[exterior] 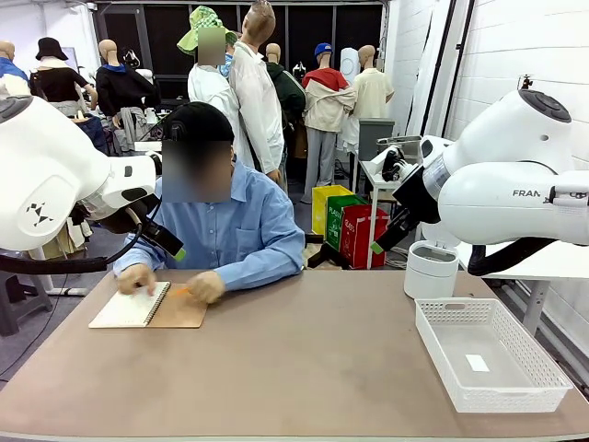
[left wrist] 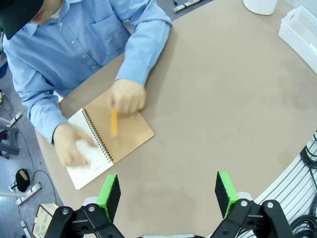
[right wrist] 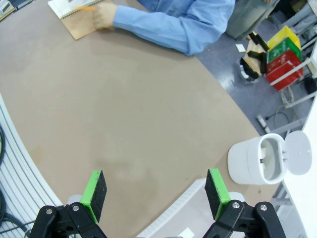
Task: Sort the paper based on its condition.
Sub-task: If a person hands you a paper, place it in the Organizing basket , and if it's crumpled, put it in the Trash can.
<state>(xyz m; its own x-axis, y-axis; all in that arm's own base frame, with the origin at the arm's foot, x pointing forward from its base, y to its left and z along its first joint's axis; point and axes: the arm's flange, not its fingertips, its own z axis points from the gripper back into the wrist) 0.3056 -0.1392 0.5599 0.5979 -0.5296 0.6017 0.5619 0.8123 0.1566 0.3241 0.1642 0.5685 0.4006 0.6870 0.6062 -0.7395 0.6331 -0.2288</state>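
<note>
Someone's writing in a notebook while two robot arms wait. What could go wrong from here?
1. Both the person's hands rest on the notebook; if the open left gripper reached in now, it might meet a hand or the orange pen.
2. The white page sits in the spiral binding, so a grab could drag the notebook along.
3. The basket and the open-lidded bin stand side by side; a thin sheet might drop into the wrong one.

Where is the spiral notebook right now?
In the front view, the spiral notebook lies open at the table's far left, before the person, far from the white basket.
</note>
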